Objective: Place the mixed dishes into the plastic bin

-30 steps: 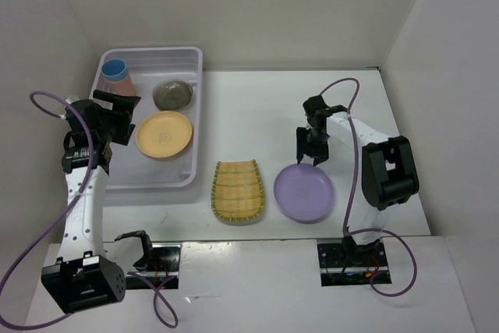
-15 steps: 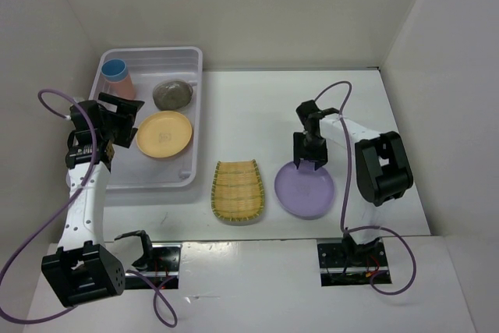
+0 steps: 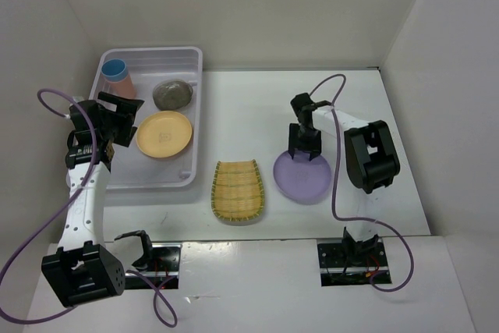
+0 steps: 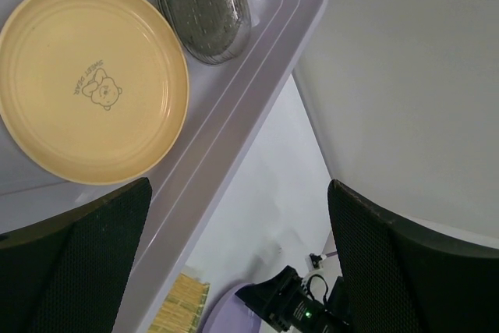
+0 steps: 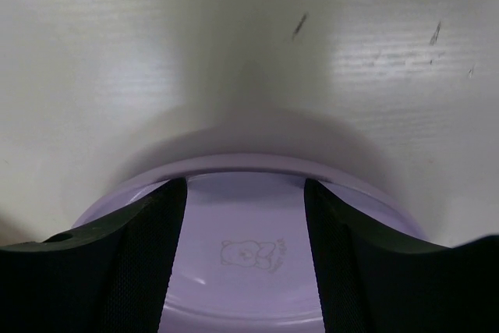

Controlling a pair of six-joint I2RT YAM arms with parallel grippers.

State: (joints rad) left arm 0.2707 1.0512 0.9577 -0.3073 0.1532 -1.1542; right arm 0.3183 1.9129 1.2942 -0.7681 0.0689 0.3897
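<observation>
A round lilac plastic plate [image 3: 304,185] lies flat on the white table, well to the right of the large translucent white plastic bin [image 3: 195,115], as the right gripper [image 3: 302,157] comes down at the plate's far edge. Its jaws are parted with nothing clamped between them. In the wrist view both black fingers [image 5: 117,271] sit side by side over the plate's inner face, just short of the raised far rim, with a small printed bear showing in the gap. Whether the pads touch the plastic cannot be told.

The plate looks light, stiff and glossy, so it is likely to skate across the smooth table if pushed rather than pinched. It is unlikely to break. The shallow lip seems the only real purchase, with one finger inside and one outside. As the fingers stand now, neither is beyond the edge.

A yellow ribbed rectangular tray [image 3: 238,190] waits between the bin and the lilac plate, just beside the plate.

Inside the bin are a round pale yellow plate [image 3: 164,133], small translucent grey plates [image 3: 172,94] and, in the far left corner, a pink cup with a blue cup nested in it [image 3: 117,76]. The left gripper [image 3: 125,118] hangs over the bin's left half, its jaws wide apart and holding nothing.
</observation>
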